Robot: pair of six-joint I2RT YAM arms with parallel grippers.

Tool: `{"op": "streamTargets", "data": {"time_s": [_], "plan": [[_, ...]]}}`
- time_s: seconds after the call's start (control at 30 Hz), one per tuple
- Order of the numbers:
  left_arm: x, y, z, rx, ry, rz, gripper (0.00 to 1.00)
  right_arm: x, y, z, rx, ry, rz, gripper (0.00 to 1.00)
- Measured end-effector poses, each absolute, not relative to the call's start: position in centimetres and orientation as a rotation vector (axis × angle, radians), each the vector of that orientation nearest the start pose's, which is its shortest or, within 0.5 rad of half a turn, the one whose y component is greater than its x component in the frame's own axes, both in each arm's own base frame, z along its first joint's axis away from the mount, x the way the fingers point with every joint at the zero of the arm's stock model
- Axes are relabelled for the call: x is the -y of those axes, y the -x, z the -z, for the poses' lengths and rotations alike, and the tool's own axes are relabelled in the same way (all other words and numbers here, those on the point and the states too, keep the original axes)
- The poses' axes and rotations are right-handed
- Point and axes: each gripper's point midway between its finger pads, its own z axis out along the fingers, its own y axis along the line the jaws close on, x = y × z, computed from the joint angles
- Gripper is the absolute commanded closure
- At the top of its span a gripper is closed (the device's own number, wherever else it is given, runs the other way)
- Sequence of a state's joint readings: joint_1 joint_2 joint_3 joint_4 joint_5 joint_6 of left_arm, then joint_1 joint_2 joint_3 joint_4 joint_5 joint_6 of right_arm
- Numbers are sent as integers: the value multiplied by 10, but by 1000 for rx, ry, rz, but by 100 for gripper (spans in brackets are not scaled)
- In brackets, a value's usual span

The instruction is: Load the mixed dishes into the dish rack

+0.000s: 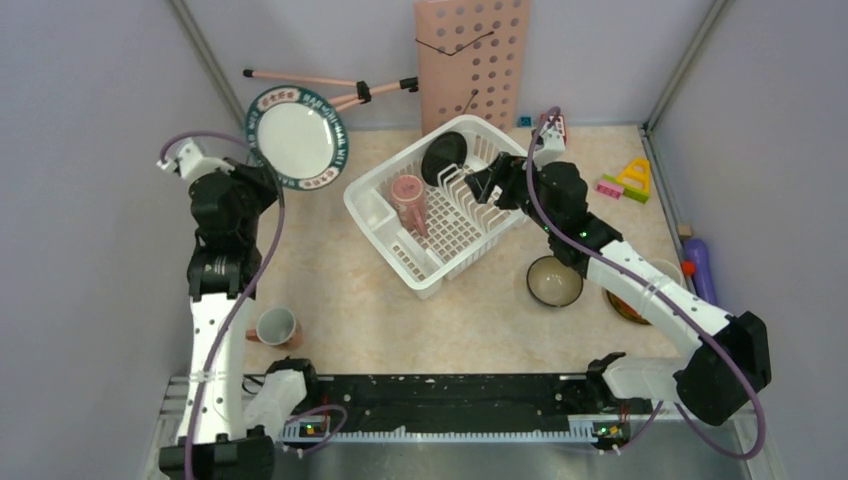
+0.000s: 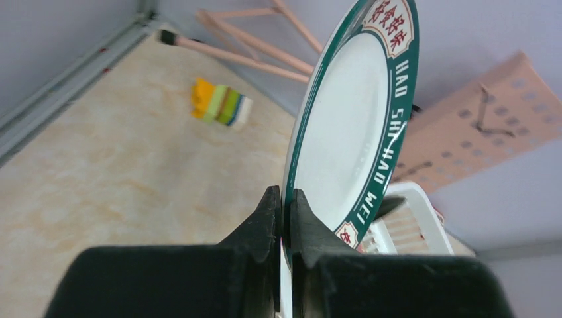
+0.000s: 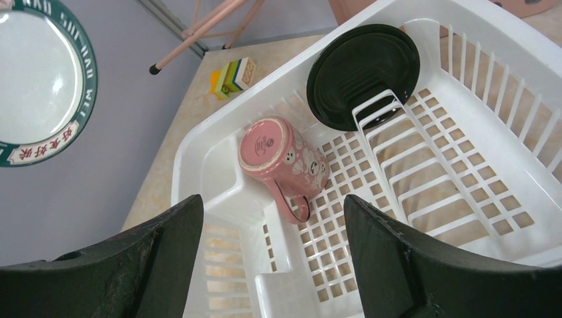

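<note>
Currently 1 pink cup [image 3: 281,156], 1 black plate [image 3: 361,73] in dish rack [image 3: 464,16]

Beige table [image 1: 400,335] carries dish rack [image 1: 415,268], bowl [image 1: 554,281], cup [image 1: 277,326] and toy blocks [image 1: 625,183].

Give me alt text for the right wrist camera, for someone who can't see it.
The right gripper hangs open above the white dish rack, which holds a pink mug standing upside down on the grid floor and a dark plate standing in the dividers. At upper left, a teal-rimmed plate shows against the wall.
</note>
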State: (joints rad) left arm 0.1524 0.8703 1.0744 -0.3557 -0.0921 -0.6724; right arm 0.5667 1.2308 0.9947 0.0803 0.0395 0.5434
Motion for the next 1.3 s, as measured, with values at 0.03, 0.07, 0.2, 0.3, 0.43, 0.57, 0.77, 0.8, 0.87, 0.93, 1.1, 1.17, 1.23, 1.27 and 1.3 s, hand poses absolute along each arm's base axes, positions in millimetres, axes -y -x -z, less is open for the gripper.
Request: {"op": "streamTargets", "data": {"time_s": [0.03, 0.07, 0.2, 0.3, 0.43, 0.57, 0.77, 0.8, 0.87, 0.93, 1.1, 1.17, 1.23, 1.27, 1.3], "plan": [[-26, -325, -361, -1563, 703, 324, 100, -241, -351, -290, -1790, -8, -776, 24], [-10, -332, -368, -1572, 646, 344, 100, -240, -351, -290, -1789, -7, -775, 24], [58, -355, -385, -1616, 436, 438, 100, -235, -347, -297, -1777, -2, -759, 24], [95, -371, -389, -1637, 326, 467, 100, -229, -343, -309, -1744, -5, -751, 24], [140, -394, -395, -1646, 188, 426, 100, -219, -339, -324, -1699, -16, -725, 25], [184, -411, -393, -1630, 71, 398, 100, -205, -334, -329, -1674, -41, -682, 27], [237, -438, -379, -1614, -89, 269, 100, -181, -324, -328, -1640, -75, -601, 29], [245, -444, -374, -1609, -118, 245, 100, -177, -323, -329, -1633, -80, -587, 29], [257, -454, -363, -1608, -170, 206, 100, -170, -320, -330, -1618, -83, -565, 30], [268, -463, -349, -1620, -229, 161, 100, -165, -316, -333, -1601, -83, -551, 31], [273, -487, -316, -1634, -336, -12, 100, -156, -307, -326, -1591, -73, -533, 31], [272, -492, -309, -1626, -362, -82, 100, -156, -306, -323, -1595, -72, -529, 32], [269, -497, -309, -1603, -364, -148, 100, -156, -307, -321, -1600, -70, -524, 32], [268, -500, -309, -1589, -366, -185, 100, -156, -307, -321, -1600, -68, -523, 32], [267, -501, -310, -1577, -364, -206, 100, -156, -307, -321, -1599, -66, -522, 32]]}}
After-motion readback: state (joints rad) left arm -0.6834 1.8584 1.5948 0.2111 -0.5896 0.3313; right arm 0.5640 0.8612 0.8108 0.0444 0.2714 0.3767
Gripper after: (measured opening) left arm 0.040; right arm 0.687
